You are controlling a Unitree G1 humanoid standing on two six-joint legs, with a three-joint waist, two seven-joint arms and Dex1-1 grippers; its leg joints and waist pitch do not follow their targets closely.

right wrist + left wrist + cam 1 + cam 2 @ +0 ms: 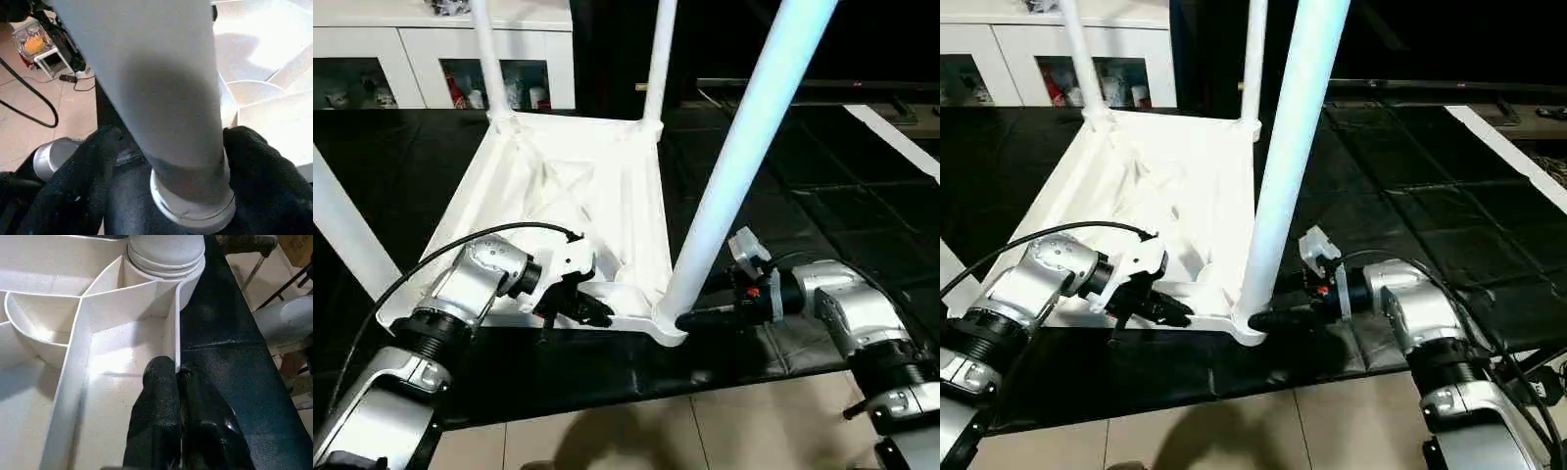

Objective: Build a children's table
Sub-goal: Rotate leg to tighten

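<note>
— Two things stand beyond the work: a white cabinet (440, 59) with glass doors past the far edge of the black mat (862, 206), and pale floor tiles (705, 431) along the mat's near edge. Anything in the way?

— The near-right leg (744, 147) rises between the two arms, right in front of the right gripper (690, 319).

— How do the fingers stand?

— The left gripper (592, 311) has its fingers (156, 416) clenched together, pinching the thin near rim wall of the children's table (578, 186). The right fingers (264, 171) stand spread on either side of the leg's base, just above its corner socket (193, 208); I cannot tell whether they press it.

— And the table itself?

— All white, upside down on the mat, ribbed underside facing up. Four legs stand upright in its sockets: two at the far corners, two at the near corners.
</note>
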